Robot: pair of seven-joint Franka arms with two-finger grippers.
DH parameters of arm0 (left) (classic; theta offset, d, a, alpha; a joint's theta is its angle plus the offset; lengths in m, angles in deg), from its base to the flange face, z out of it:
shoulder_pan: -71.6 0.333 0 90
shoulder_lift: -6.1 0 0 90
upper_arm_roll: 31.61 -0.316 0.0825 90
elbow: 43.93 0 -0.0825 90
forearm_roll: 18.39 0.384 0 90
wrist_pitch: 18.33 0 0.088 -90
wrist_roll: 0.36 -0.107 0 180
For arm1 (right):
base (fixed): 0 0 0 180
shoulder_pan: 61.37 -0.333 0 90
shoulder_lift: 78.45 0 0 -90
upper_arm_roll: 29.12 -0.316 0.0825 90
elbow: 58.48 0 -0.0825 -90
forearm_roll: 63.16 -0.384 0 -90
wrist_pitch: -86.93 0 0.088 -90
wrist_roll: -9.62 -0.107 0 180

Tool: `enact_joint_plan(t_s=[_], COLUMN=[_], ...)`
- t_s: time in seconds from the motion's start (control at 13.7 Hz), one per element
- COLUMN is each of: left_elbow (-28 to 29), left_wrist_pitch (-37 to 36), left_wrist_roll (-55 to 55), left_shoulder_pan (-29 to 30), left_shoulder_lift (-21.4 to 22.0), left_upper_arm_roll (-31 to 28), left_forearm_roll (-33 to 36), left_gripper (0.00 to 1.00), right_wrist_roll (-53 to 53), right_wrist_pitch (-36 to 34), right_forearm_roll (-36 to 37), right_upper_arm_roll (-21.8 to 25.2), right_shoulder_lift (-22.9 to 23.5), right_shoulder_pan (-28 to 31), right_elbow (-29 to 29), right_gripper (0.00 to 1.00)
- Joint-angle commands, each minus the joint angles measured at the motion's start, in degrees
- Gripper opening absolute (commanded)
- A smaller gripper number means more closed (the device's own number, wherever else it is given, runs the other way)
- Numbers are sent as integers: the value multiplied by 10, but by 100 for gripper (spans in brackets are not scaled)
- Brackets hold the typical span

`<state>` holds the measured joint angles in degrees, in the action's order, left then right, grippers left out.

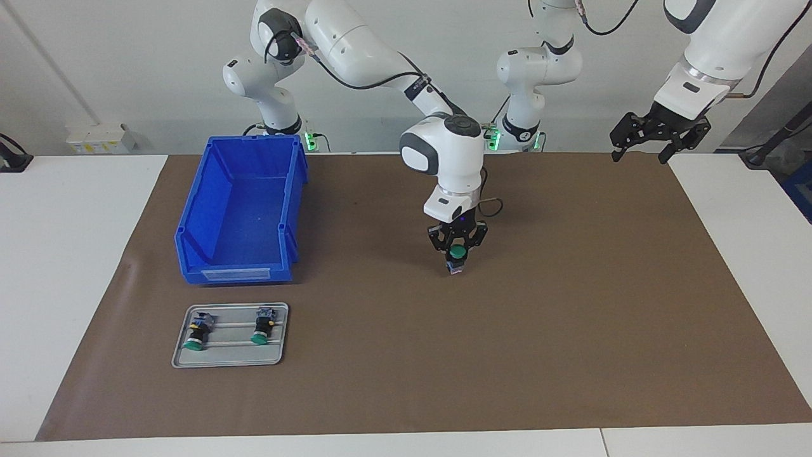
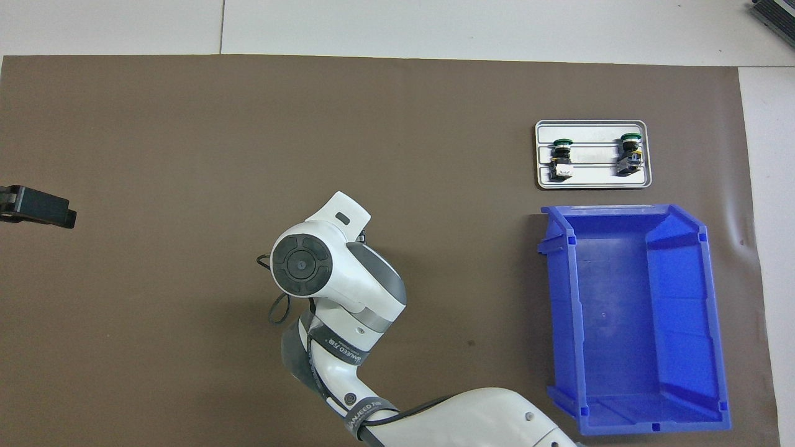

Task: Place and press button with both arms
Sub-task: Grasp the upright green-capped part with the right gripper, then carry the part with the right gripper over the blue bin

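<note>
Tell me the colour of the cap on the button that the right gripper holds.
Green; the button shows best in the facing view.

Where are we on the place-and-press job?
Done: one button is off the tray, clamped in the right gripper over the middle of the brown mat. In hand: setting it down; whether it touches the mat is unclear. Left: the release and the press. The left gripper waits raised at its own end, fingers open. Two buttons remain on the tray; the blue bin looks empty.
</note>
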<state>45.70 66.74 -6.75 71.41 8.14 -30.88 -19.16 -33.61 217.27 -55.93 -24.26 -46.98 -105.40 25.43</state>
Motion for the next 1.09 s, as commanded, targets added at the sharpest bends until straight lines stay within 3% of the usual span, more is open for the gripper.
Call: enact_joint_plan(t_s=[0.0, 0.29, 0.58, 0.8, 1.02], left_elbow=[11, 10, 10, 11, 10], left_wrist_pitch=[-3, -4, -4, -3, -3], left_wrist_roll=[0, 0, 0, 0, 0], left_shoulder_pan=[11, 11, 11, 11, 11], left_shoulder_lift=[10, 10, 10, 10, 10], left_upper_arm_roll=[7, 8, 7, 8, 7], left_forearm_roll=[-2, -2, -2, -2, -2], left_gripper=[100, 100, 100, 100, 100], right_wrist_roll=[48, 160, 311, 405, 426], right_wrist_pitch=[-50, -118, -146, -146, -138], right_forearm_roll=[7, -3, -33, -35, -37], right_upper_arm_roll=[-9, -11, -10, -10, -10], right_shoulder_lift=[-89, -178, -276, -320, -352], right_shoulder_pan=[62, 175, 285, 338, 364], right_elbow=[27, 68, 177, 259, 324], right_gripper=[0, 0, 0, 0, 0])
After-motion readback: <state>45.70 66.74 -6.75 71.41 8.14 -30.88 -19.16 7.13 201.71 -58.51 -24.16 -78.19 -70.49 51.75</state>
